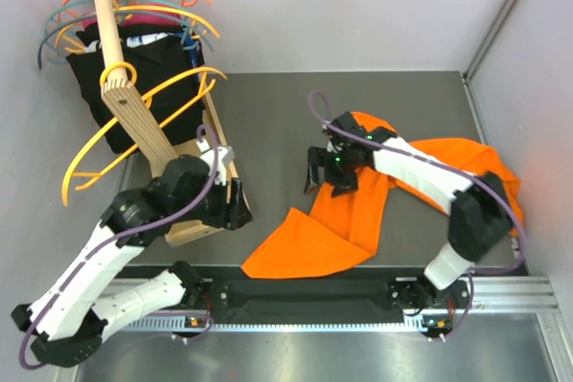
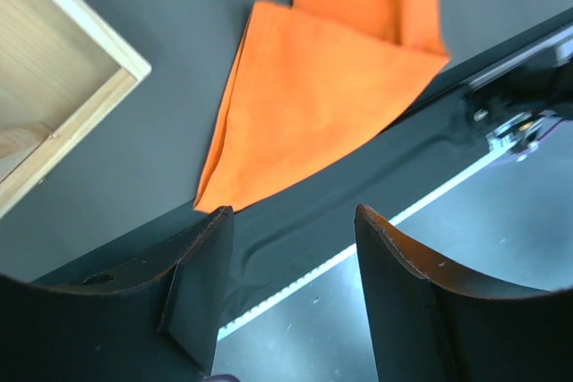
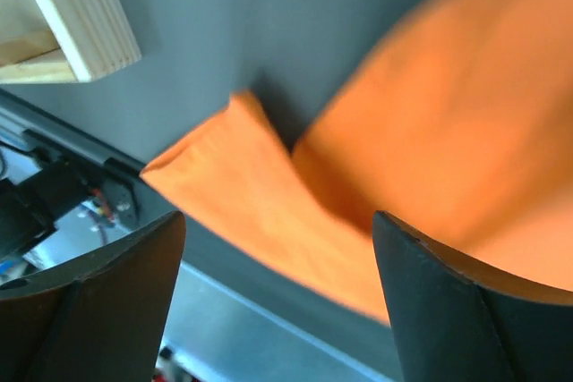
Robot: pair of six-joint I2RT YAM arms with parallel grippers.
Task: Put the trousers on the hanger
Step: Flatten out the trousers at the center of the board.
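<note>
My left end effector [image 2: 295, 221] hangs spread and empty. My right end effector [image 3: 277, 221] gapes wide above the trousers [image 1: 313, 243], which lie crumpled on the tabletop [image 1: 269, 114] at four o'clock. The hanger [image 1: 166, 83] hangs from the wooden pole [image 1: 112, 33] at ten o'clock.

Trousers [image 1: 358, 221] flat on table [image 1: 269, 123], right of centre, one end at near edge; hanger [image 1: 183, 78] on rack [image 1: 134, 123], far left.

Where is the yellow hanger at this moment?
Top view, far left: the yellow hanger hangs by its ring on the wooden rack, beside the black garments.
</note>
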